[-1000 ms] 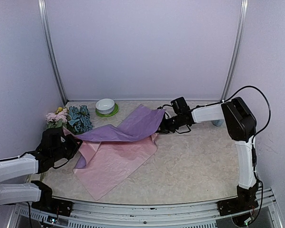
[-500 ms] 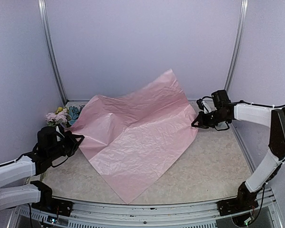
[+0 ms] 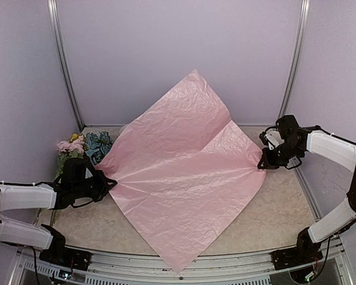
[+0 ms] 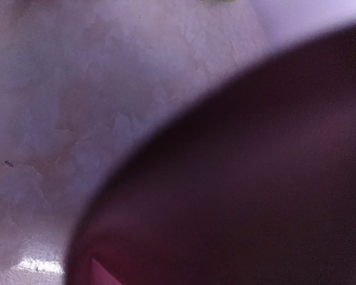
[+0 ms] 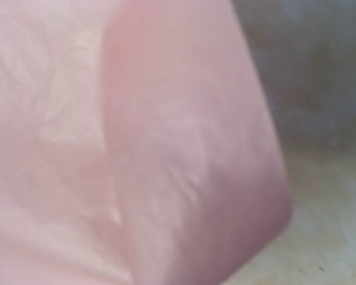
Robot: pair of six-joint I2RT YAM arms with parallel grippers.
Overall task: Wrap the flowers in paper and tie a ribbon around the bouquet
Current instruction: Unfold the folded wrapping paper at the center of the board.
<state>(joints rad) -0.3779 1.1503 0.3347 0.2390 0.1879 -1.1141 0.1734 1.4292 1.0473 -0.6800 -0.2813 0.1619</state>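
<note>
1. Left gripper (image 3: 105, 181) is sitting low at the left of the table (image 3: 273, 208), jaws clenched on the left corner of the paper (image 3: 184, 172).
2. Right gripper (image 3: 264, 165) is sitting at the right side, jaws clenched on the opposite, right corner, where the sheet is gathering into fine creases.
3. Paper is showing pink and crinkly and is stretching between the 2 grippers across the middle of the table.
4. Its far corner is standing up in the air in front of the back wall, with 1 fold line running from that peak down toward the right gripper.
5. Its near corner is reaching past the near table edge, over the rail.
6. Flowers (image 3: 86, 147) are lying in the far-left corner, just beyond the left gripper: blue head, pale pink and yellow blooms showing, apart from the sheet.
7. Left wrist view is blurring out: a dark mass is filling the right and lower part, and beige tabletop (image 4: 77, 89) is showing at upper left.
8. Right wrist view is filling with out-of-focus pink paper (image 5: 107, 148), with a strip of tabletop (image 5: 320, 225) at the right; the fingers are not readable in either wrist view.
</note>
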